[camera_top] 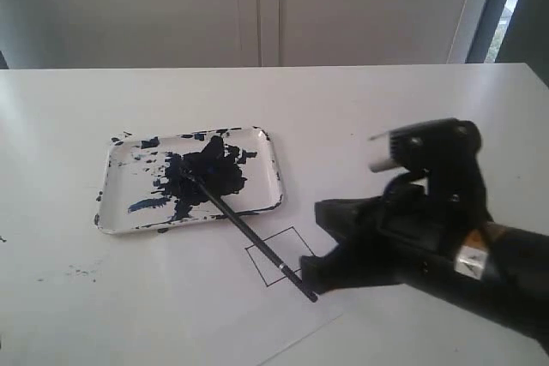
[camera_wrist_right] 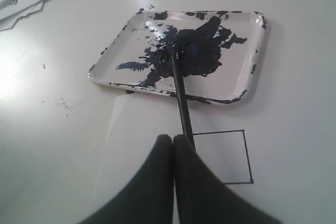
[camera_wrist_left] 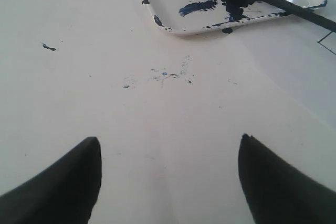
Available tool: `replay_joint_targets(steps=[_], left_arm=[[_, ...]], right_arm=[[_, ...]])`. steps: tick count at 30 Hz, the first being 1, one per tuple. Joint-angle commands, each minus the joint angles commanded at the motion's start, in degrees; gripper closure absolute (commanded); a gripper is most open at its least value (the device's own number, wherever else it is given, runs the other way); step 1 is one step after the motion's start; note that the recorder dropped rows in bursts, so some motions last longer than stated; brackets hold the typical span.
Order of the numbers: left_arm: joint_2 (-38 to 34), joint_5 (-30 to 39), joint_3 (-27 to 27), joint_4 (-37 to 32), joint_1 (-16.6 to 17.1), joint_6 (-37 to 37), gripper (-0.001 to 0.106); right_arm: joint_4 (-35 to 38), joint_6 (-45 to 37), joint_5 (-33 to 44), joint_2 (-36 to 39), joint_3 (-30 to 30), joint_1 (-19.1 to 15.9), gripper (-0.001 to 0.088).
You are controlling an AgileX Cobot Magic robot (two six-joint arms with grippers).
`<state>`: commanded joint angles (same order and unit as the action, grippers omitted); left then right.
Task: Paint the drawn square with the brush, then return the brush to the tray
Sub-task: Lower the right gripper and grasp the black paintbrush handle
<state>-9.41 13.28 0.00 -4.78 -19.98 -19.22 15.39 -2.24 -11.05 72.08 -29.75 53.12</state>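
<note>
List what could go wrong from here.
1. The brush tip sits in the tray's thick paint. Lifted loaded, it may drip before reaching the blank square.
2. The handle leans on the tray rim, so pulling it could drag the tray.
3. The right gripper is shut by the handle, but a firm grip isn't visible, so the brush could slip.

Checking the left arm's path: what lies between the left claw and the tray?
In the left wrist view, only white table with a few faint paint specks lies between the open left claw and the tray.
</note>
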Motion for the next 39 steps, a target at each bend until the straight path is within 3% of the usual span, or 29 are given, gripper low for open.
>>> replay_joint_targets(steps=[4,6,9,11,15,28,39], left_arm=[[0.0,0.0,0.0,0.0,0.0,0.0,0.03],[0.0,0.0,0.0,0.0,0.0,0.0,0.03],[0.0,0.0,0.0,0.0,0.0,0.0,0.03],[0.0,0.0,0.0,0.0,0.0,0.0,0.03],[0.0,0.0,0.0,0.0,0.0,0.0,0.03],[0.0,0.0,0.0,0.0,0.0,0.0,0.03],[0.0,0.0,0.0,0.0,0.0,0.0,0.03]], right_arm=[[0.0,-2.8,4.5,5.0,-6.1,0.0,0.0651],[0.0,-2.8,7.4,7.1,-9.1,0.0,0.0498],[-0.6,-4.2,13.6,10.5,-13.4,0.0,0.02],[-0.8,-7.0,17.9,12.9,-16.3,0.0,0.0089],[-1.1,-11.1,23.0,17.8,-20.8,0.0,0.0105],[-10.1,-11.4,22.7,32.7,-31.5,-0.4,0.0147],[-10.6,-9.1,24.0,38.4,-33.7,-4.1,0.0154]])
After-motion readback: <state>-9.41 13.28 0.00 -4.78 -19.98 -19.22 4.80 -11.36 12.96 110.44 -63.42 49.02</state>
